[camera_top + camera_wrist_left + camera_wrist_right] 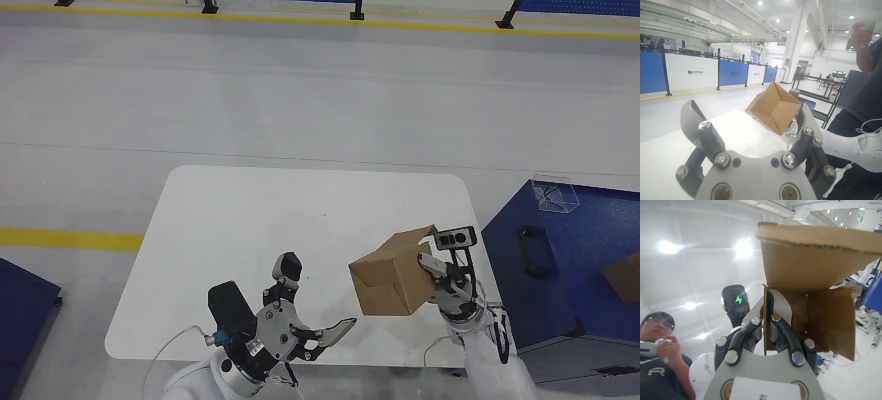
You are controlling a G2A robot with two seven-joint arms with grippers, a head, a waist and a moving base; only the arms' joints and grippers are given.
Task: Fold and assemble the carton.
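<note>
A brown cardboard carton [393, 272] hangs tilted above the right part of the white table [250, 230]. My right gripper [436, 275] is shut on one wall of the carton [806, 268], a finger on each side of the cardboard edge. From the left wrist the carton [775, 109] shows its closed bottom, turned toward that camera. My left gripper [312, 298] stands open near the table's front edge, left of the carton, with nothing between its fingers [694, 113].
A blue cabinet [560, 270] stands right of the table, with a small clear box [553, 193] on its top. A person [859, 98] holding a controller stands close beside the robot. Blue and white barriers [696, 73] line the far floor.
</note>
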